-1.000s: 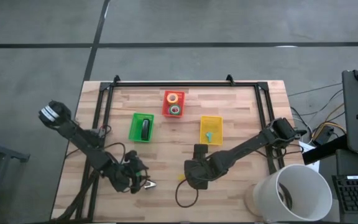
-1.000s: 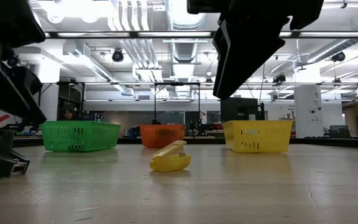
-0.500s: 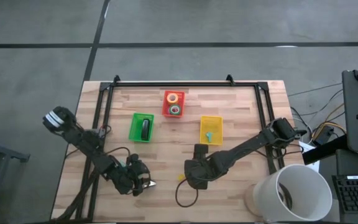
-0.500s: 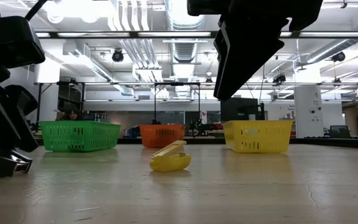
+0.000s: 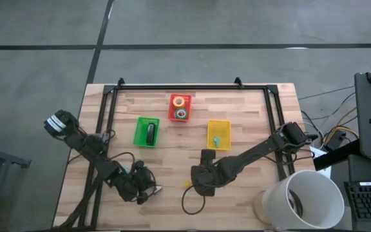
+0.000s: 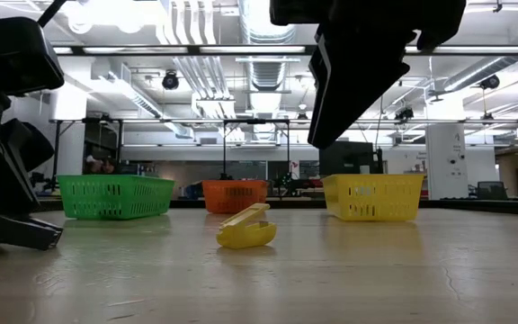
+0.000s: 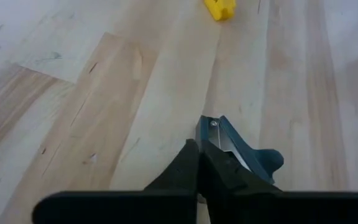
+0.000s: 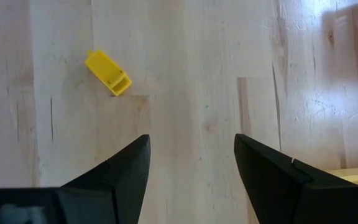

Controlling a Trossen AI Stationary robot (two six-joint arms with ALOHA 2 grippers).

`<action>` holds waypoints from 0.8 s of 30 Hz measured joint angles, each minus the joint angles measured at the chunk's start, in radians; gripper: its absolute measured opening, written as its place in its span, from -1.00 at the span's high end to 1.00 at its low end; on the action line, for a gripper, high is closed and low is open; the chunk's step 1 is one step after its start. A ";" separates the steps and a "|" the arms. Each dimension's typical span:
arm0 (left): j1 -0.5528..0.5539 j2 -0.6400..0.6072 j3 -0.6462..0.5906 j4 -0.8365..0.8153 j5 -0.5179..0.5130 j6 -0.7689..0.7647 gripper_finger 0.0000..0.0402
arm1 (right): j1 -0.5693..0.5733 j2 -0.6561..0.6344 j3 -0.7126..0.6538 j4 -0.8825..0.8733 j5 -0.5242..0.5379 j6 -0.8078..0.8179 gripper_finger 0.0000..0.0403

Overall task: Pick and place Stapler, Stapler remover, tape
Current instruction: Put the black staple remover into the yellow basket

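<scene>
- Carrying all the things is a desk (image 5: 250,116) of pale wooden planks with a black frame at its back and sides; it stands on a grey floor, and a white bucket (image 5: 304,196) is at its front right corner.
- Behind the desk, the low view shows a large hall with ceiling pipes, long lamps and shelves far away.
- Left pincer (image 5: 152,189) is low at the front left of the desk. Its two fingers are pressed together on a small teal and silver staple remover (image 7: 238,148), which lies on the wood and sticks out ahead of the fingertips.
- Right pincer (image 5: 200,182) hangs above the front middle of the desk, its fingers (image 8: 118,177) wide apart and holding nothing. A small yellow staple remover (image 8: 107,73) lies on the wood just ahead of it, between the two pincers and not touched.
- Three baskets stand farther back from both pincers: a green basket (image 5: 140,134), a red basket (image 5: 172,108) and a yellow basket (image 5: 219,126).
- One black stapler (image 5: 150,133) lies in the green basket.
- Tape (image 5: 180,101) is in the red basket; I can make out an orange roll and a green roll (image 5: 181,114), and I cannot count more.
- One teal staple remover (image 5: 216,140) lies in the yellow basket, so three removers are visible in total.
</scene>
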 joint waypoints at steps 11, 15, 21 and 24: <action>0.007 0.002 0.002 0.210 -0.441 0.329 0.98 | 0.003 0.000 -0.052 0.133 -0.001 -0.034 -0.12; 0.019 -0.010 0.015 0.388 -0.602 0.563 0.98 | 0.008 0.000 -0.053 0.194 -0.001 -0.064 -0.12; 0.037 -0.030 0.034 0.784 -0.640 1.042 0.98 | 0.015 0.000 -0.046 0.241 -0.002 -0.152 -0.12; 0.054 -0.034 0.040 0.977 -0.554 1.250 0.98 | 0.015 0.000 -0.046 0.242 -0.007 -0.158 -0.12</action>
